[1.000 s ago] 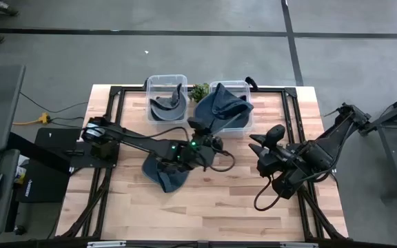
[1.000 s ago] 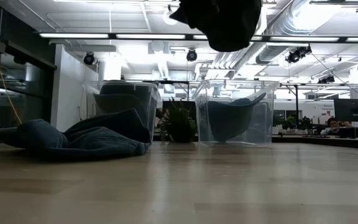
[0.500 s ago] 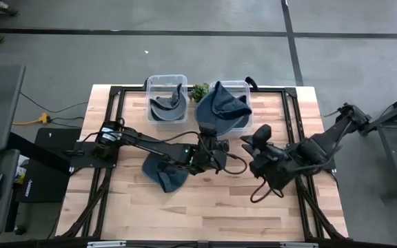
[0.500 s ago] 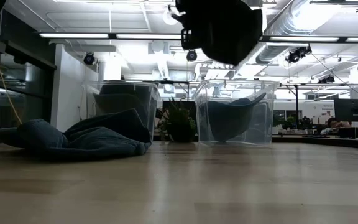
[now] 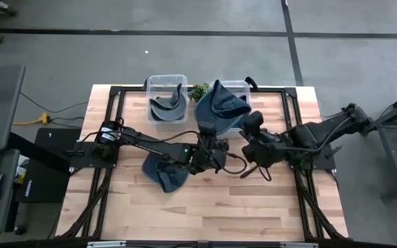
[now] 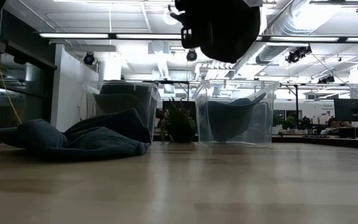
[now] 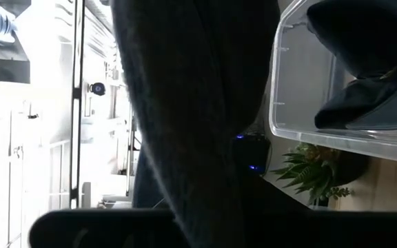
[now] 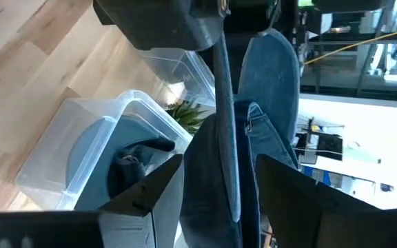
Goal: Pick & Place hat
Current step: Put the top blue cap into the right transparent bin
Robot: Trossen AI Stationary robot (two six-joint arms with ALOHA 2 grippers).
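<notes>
A blue denim hat [image 5: 220, 105] is held up over the near side of the right clear bin [image 5: 240, 88]. It shows as a dark mass at the top of the low view [image 6: 225, 25]. My left gripper [image 5: 211, 146] is shut on it. My right gripper [image 5: 248, 132] is open beside it. In the right wrist view [image 8: 219, 165] its fingers stand on either side of the hanging hat [image 8: 271, 89]. A second blue hat [image 5: 164, 172] lies crumpled on the table. A third hat [image 5: 167, 107] sits in the left bin. My left gripper is shut on the blue hat's cloth [image 7: 185, 103], which covers the middle of its wrist view and hides the place of contact. The hat is lifted clear of the table and hangs well above it [image 6: 225, 37]. I cannot tell whether my right gripper touches the hat.
Two clear bins [image 5: 166, 86] [image 6: 235, 112] stand at the table's far edge with a small green plant [image 5: 199, 91] between them. Bare wood lies along the near edge [image 5: 205, 207]. A black frame borders the table.
My right gripper has gone toward the table's far left, up to the held hat, and has turned toward it. My left gripper shifted slightly toward the right edge with the hat, then kept still. The hat stays lifted clear.
</notes>
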